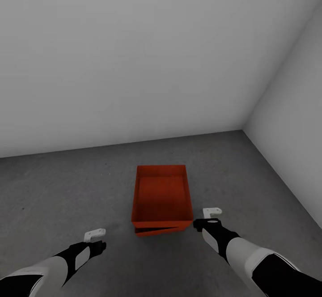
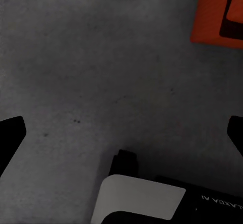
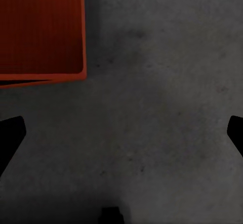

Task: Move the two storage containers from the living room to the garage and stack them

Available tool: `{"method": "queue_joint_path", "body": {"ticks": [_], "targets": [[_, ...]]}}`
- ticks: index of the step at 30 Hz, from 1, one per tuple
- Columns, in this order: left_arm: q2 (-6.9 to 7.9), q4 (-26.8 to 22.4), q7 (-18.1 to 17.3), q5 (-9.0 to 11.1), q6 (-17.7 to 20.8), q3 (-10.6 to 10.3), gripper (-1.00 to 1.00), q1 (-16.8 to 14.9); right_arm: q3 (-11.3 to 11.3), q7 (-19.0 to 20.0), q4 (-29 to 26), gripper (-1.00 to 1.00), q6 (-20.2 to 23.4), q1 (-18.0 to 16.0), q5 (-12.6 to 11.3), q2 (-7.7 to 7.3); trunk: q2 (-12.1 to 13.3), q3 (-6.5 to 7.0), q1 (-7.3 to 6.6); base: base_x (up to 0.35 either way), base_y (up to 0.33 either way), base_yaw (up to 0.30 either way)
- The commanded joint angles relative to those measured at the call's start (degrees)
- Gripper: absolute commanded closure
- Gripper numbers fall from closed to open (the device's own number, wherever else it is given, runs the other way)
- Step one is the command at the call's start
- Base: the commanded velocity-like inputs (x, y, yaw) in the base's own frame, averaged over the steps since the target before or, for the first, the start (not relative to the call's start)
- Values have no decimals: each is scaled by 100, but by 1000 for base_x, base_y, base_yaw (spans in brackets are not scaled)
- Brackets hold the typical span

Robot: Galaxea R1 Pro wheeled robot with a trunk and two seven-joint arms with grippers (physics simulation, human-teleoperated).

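Note:
Two orange-red storage containers stand stacked on the grey concrete floor (image 1: 67,189) of the garage. The upper container (image 1: 162,194) sits slightly askew, so the lower container (image 1: 156,231) peeks out as a thin strip under its near edge. My left gripper (image 1: 96,239) hangs open and empty above the floor, well to the left of the stack. My right gripper (image 1: 206,218) is open and empty just off the stack's near right corner. In the left wrist view a corner of the stack (image 2: 217,16) shows beyond the open left gripper (image 2: 121,133). The right wrist view has the stack (image 3: 40,32) beside the open right gripper (image 3: 121,133).
A plain white wall (image 1: 134,64) runs behind the stack and meets a second white wall (image 1: 295,131) in a corner at the right. Bare concrete lies around the stack. A white and black robot part (image 2: 142,198) shows in the left wrist view.

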Motion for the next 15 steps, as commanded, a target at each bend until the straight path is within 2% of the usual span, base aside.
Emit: {"method": "queue_joint_path", "body": {"ticks": [1,8,15], "targets": [[-2,-1,13,41,21,-5,-100,-3,48,-32,-12,-100,39,-2,-28,-1,-4,-5,1,0,0,0],[-4,-8,13,34,14,-5,-100,-3,48,-52,22,-100,43,3,-25,-10,-4,-5,1,0,0,0],[-4,-5,2,39,26,-5,-100,-3,56,-31,665,-100,-189,242,-4,-43,-4,-5,1,0,0,0]]}}
